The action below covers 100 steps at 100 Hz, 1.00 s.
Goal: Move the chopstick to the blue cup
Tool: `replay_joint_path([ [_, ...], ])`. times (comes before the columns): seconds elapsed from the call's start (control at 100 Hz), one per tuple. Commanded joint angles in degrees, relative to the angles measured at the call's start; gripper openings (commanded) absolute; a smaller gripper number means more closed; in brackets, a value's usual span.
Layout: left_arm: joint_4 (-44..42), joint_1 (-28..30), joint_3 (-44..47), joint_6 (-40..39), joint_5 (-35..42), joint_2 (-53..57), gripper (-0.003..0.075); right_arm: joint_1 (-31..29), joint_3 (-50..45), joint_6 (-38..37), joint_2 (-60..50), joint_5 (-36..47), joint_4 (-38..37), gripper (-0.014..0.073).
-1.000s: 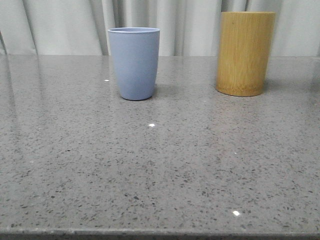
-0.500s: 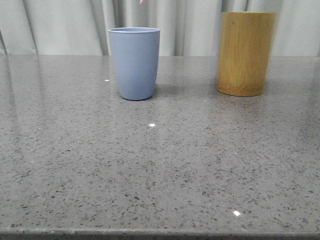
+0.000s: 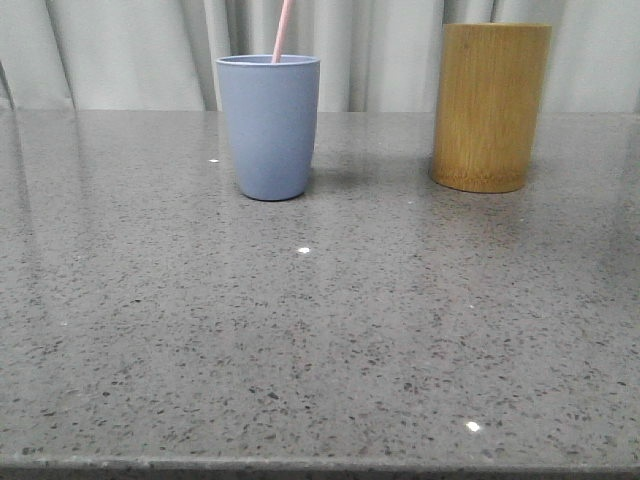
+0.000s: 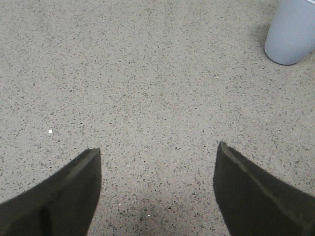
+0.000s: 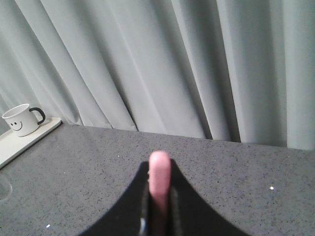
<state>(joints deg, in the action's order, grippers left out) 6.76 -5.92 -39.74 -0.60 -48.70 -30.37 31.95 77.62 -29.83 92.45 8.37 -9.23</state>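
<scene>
Pinching the thin pale pink chopstick (image 3: 282, 30) end-on between pressed-together jaws, the right gripper (image 5: 158, 209) holds it steeply, tip already inside the matte grey-blue cup (image 3: 269, 125), while the spread, empty left gripper (image 4: 157, 184) hovers well apart over bare speckled table (image 4: 147, 88).

Pink chopstick (image 3: 282, 30) tilted in blue cup (image 3: 269, 128)

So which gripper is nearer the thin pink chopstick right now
Right. The right gripper is shut on the thin pale pink chopstick, whose lower end is in the blue cup; the left gripper hangs open over bare table.
</scene>
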Motion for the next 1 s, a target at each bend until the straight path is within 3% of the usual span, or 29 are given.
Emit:
replay_joint_path([
  [0.0, 0.35, 0.02, -1.41, -0.67, 3.31, -0.2, 0.0474, 0.12, 1.94, 0.24, -2.45, 4.85, -0.72, -0.0009],
  [0.24, 0.35, 0.02, -1.41, -0.67, 3.31, -0.2, 0.0474, 0.12, 1.94, 0.24, -2.45, 4.74, -0.72, 0.0296],
  [0.31, 0.35, 0.02, -1.41, -0.67, 3.31, -0.2, 0.0474, 0.12, 1.94, 0.24, -2.45, 4.75, -0.72, 0.0344],
  [0.7, 0.35, 0.02, -1.41, -0.67, 3.21, -0.2, 0.0474, -3.25, 1.94, 0.24, -5.95, 1.79, -0.66, 0.0348],
  [0.99, 0.35, 0.02, -1.41, -0.67, 3.02, -0.2, 0.0474, -12.27, 1.61, 0.67, -14.98, -15.89, -2.64, 0.0348],
])
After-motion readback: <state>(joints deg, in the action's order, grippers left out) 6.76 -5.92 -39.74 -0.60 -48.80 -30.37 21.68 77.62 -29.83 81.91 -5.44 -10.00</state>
